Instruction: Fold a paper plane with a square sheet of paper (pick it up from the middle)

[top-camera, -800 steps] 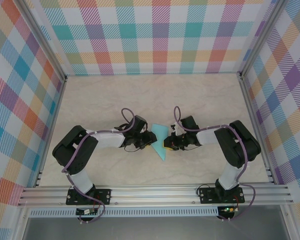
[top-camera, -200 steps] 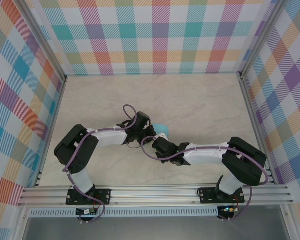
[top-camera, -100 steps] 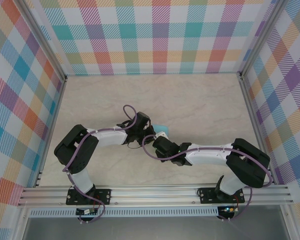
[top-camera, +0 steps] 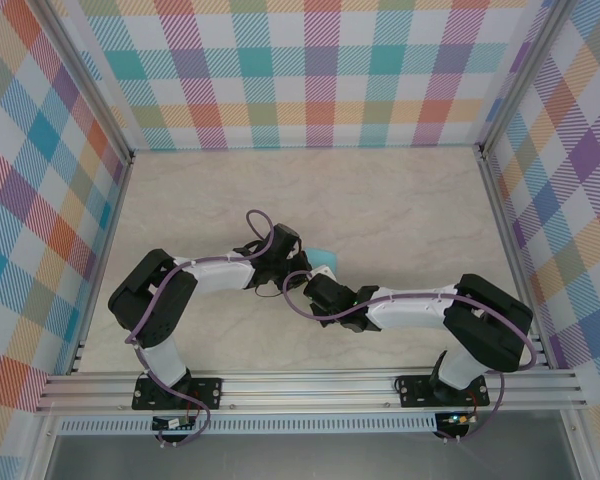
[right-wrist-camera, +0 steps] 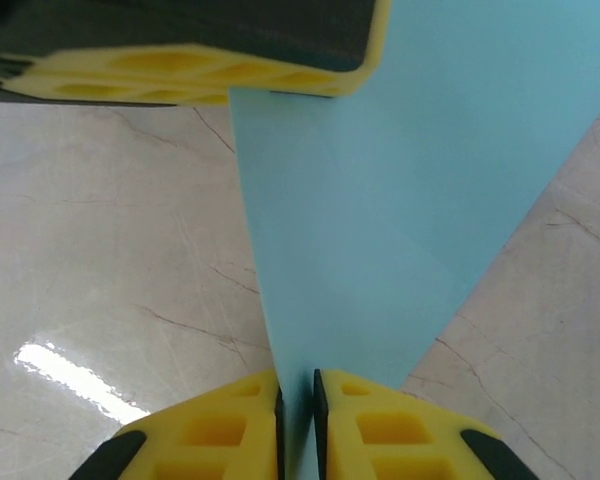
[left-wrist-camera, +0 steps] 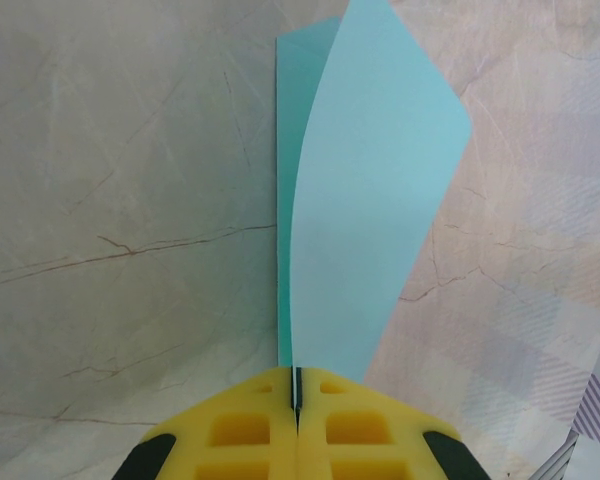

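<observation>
The square sheet of paper is light turquoise, folded, and stands on edge above the marble table. My left gripper is shut on its fold line, the yellow pads pressed together. In the top view the left gripper sits mid-table, with a corner of the paper showing beside it. My right gripper comes in from the near side. In the right wrist view its jaws stand a narrow gap apart astride the paper's lower edge. The left gripper's fingers clamp the paper's folded edge near its middle.
Cream marble tabletop lies behind and to both sides of the arms. Plaid walls close in the back and sides. An aluminium rail runs along the near edge, where both arm bases are bolted.
Four seconds ago the right gripper was to the right of the paper; it has swung round to the near side, under the left gripper. Over the last second both arms barely shift.
</observation>
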Controlling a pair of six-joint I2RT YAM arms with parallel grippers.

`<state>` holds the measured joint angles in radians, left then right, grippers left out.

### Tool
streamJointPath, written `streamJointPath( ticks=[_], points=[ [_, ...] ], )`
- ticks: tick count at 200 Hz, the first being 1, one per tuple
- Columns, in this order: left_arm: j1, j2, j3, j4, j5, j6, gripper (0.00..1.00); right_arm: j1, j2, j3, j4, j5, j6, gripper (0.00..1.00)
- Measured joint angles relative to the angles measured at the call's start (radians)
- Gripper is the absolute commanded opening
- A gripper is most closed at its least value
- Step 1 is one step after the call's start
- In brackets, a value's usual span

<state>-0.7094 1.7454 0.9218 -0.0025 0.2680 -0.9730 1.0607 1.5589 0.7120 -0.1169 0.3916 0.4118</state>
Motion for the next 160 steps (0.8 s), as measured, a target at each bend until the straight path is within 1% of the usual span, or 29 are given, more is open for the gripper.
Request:
streamJointPath(
  ticks=[12,40,57,78,97,121,160],
  points=[
    [0.000,0.000,0.000,-0.003,0.000,0.000,0.00,0.000,0.000,0.000,0.000,-0.006,0.006,0.24],
    [0.000,0.000,0.005,-0.018,0.000,0.000,0.00,0.000,-0.020,0.000,-0.006,-0.014,0.022,0.27],
    [0.000,0.000,0.006,-0.023,0.000,0.000,0.00,0.000,-0.053,0.000,-0.014,-0.018,0.028,0.27],
    [0.000,0.000,0.006,-0.024,0.000,0.000,0.00,0.000,-0.077,0.000,-0.020,-0.022,0.042,0.24],
    [0.000,0.000,0.006,-0.024,0.000,0.000,0.00,0.000,-0.077,0.000,-0.029,-0.026,0.053,0.23],
    [0.000,0.000,0.006,-0.024,0.000,0.000,0.00,0.000,-0.065,0.000,-0.032,-0.027,0.064,0.26],
    [-0.001,0.000,0.006,-0.024,0.000,0.000,0.00,0.000,-0.048,0.000,-0.036,-0.034,0.067,0.23]
  ],
)
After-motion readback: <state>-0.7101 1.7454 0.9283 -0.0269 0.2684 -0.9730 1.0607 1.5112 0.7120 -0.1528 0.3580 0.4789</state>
